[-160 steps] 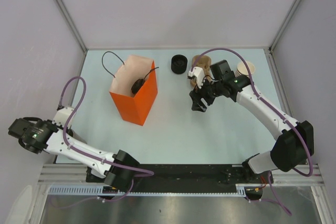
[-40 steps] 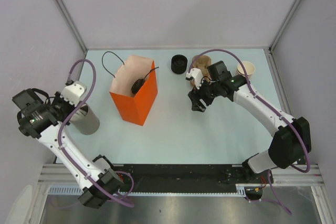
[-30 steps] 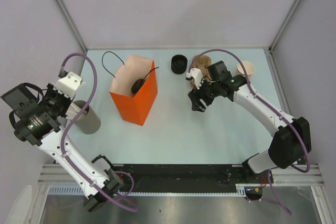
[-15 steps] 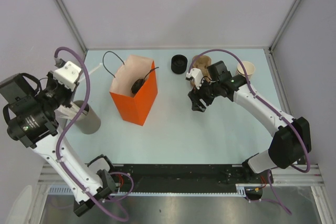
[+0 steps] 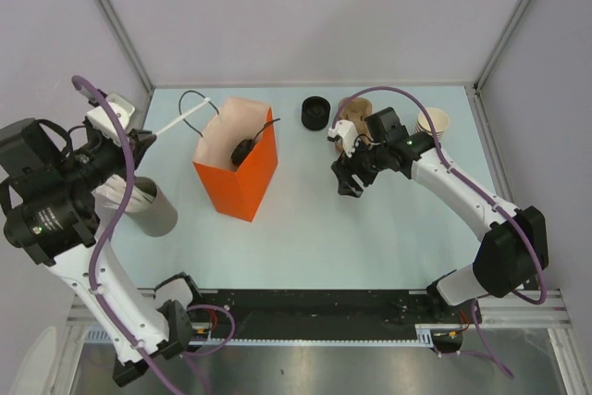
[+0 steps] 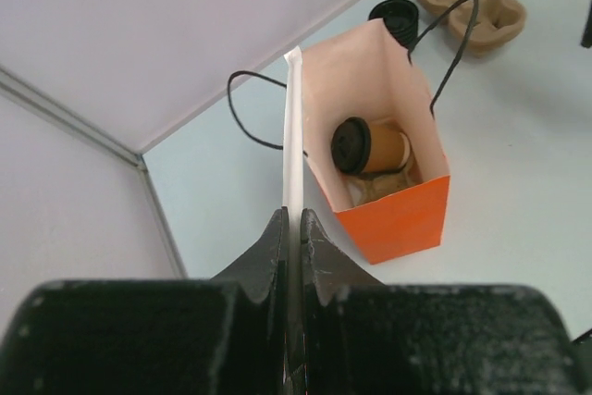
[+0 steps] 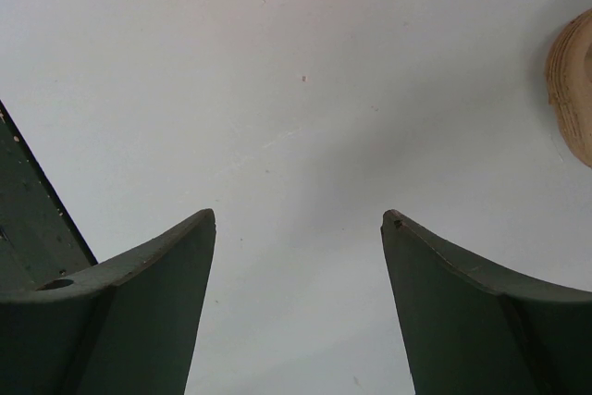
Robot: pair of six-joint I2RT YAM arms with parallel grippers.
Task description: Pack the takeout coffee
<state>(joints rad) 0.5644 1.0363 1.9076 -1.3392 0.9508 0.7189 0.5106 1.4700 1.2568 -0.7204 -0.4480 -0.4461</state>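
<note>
The left pincer [image 6: 291, 217], pinching a straw [image 6: 292, 127], has risen toward the bag [image 6: 396, 217]; right pincer [image 7: 298, 219] stays spread.

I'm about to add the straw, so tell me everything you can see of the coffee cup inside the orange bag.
The coffee cup is a small kraft-tan paper cup with a round black lid fitted on. It lies tilted on its side low inside the open orange bag, lid turned partly up toward the bag's mouth, resting on something pale brown I cannot identify. It is not held.
</note>
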